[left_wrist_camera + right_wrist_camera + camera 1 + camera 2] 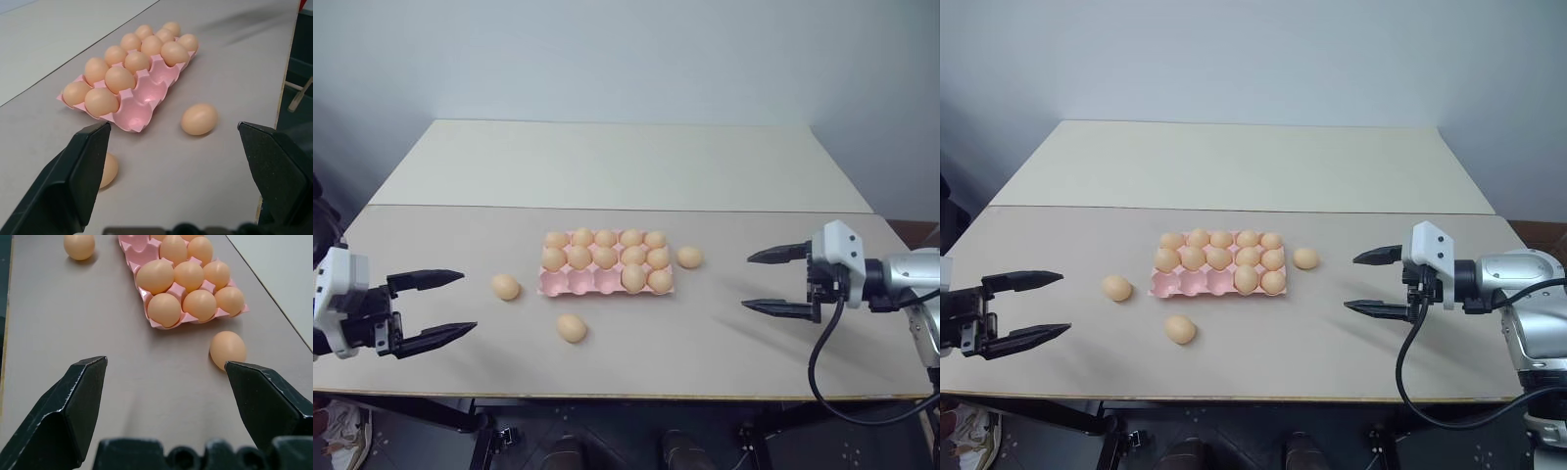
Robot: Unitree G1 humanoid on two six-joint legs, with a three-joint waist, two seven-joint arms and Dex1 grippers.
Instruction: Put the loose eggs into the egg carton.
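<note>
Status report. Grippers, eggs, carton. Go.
Left gripper and right gripper open, empty. Three loose eggs on table. Egg carton: three near-row cups empty. Nothing in the way.

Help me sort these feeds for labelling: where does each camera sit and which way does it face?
Head pair: above, looking forward and down at the table, egg carton, both arms.
Left wrist: along the open left claw toward the carton's end and two loose eggs.
Right wrist: along the open right claw toward the carton's other end.
Shared: carton, eggs.
</note>
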